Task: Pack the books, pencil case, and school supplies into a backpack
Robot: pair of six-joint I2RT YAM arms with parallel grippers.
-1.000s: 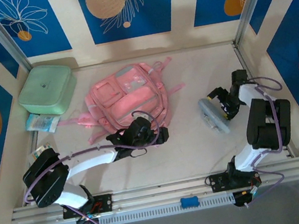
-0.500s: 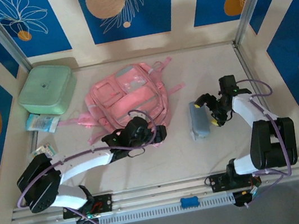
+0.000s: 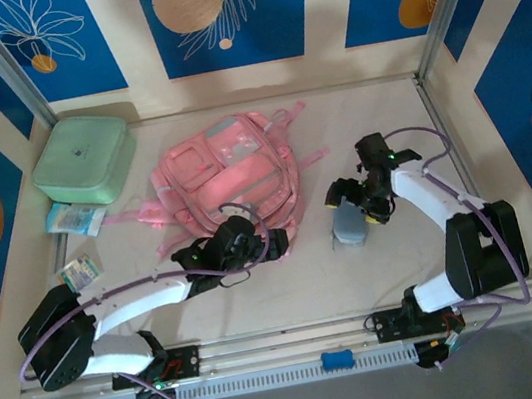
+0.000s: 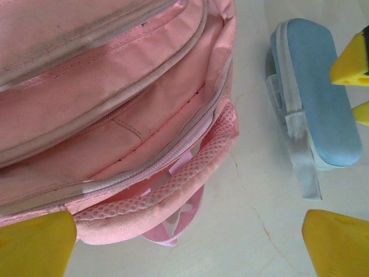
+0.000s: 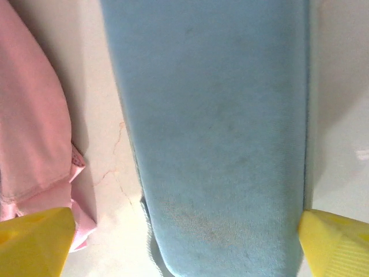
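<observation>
1. Yellow-tipped right gripper (image 3: 355, 200): jaws spread wide, astride the blue pencil case (image 5: 219, 115); no firm clamp is evident.
2. Pencil case: lies on the table (image 3: 337, 138), long axis running away from the arm bases, just right of the pink backpack (image 3: 226, 170).
3. Left gripper (image 4: 184, 242): jaws wide apart, empty, at the backpack's near, zippered end.
4. Judgement: the right arm is nearer, and the case must travel leftward toward that zipper.
</observation>
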